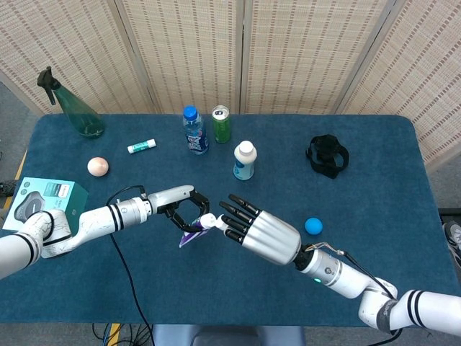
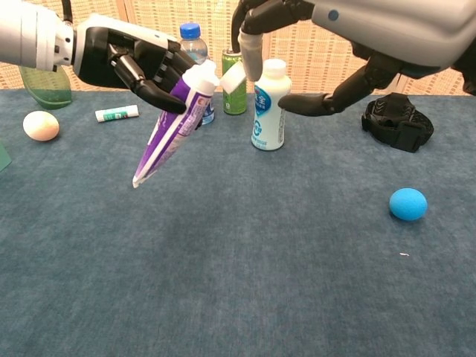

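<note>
In the left hand [image 2: 137,63], the toothpaste tube [image 2: 169,134] slants, cap upward.

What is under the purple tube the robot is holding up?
Only bare blue table shows below the purple tube, which the left hand holds in the air. Nothing there is covered.

A blue-clothed table [image 1: 216,288] carries bottles, a green can [image 1: 221,123], an egg [image 1: 97,166] and a blue ball [image 1: 312,225].
</note>
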Robot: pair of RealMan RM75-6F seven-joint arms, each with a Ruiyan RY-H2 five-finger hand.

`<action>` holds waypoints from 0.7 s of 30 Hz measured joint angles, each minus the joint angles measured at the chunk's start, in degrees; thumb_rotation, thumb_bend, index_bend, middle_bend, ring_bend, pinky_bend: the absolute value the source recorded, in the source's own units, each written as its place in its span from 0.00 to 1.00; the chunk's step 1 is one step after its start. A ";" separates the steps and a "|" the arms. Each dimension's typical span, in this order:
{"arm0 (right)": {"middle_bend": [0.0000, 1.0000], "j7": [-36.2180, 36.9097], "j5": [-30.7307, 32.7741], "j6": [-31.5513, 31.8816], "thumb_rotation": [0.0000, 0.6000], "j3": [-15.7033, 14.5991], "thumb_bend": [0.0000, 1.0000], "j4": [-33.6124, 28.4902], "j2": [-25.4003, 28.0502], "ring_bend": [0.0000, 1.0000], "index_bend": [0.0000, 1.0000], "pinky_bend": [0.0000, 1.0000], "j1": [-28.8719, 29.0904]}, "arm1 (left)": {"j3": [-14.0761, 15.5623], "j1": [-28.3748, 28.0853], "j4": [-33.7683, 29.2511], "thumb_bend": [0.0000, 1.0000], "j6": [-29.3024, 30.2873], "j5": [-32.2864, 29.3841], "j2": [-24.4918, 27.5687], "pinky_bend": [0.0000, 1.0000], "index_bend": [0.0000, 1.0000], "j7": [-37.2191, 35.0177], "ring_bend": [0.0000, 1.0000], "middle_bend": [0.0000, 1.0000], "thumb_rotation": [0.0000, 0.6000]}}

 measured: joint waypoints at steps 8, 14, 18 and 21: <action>0.37 0.80 0.57 -1.03 1.00 -0.93 0.22 -0.01 -0.33 0.14 0.53 0.16 -0.19 | -0.14 0.28 0.26 0.40 0.36 -0.19 0.08 0.23 0.59 -0.72 0.33 0.58 1.00; 0.37 1.18 0.62 -0.84 1.00 -2.08 0.22 -0.22 -0.06 0.14 0.53 0.16 -1.16 | -0.09 0.62 1.21 0.40 0.86 -0.22 0.09 0.23 0.59 -2.15 0.33 0.59 1.00; 0.37 1.33 0.29 -0.44 1.00 -2.36 0.22 -0.27 0.08 0.14 0.53 0.16 -1.50 | 0.01 0.80 1.57 0.40 0.76 -0.22 0.07 0.23 0.59 -2.08 0.33 0.59 1.00; 0.37 1.67 -0.08 0.78 1.00 -2.01 0.22 -0.43 0.26 0.14 0.53 0.16 -1.67 | -0.01 0.88 1.44 0.41 0.47 -0.24 0.07 0.23 0.59 -0.53 0.33 0.59 1.00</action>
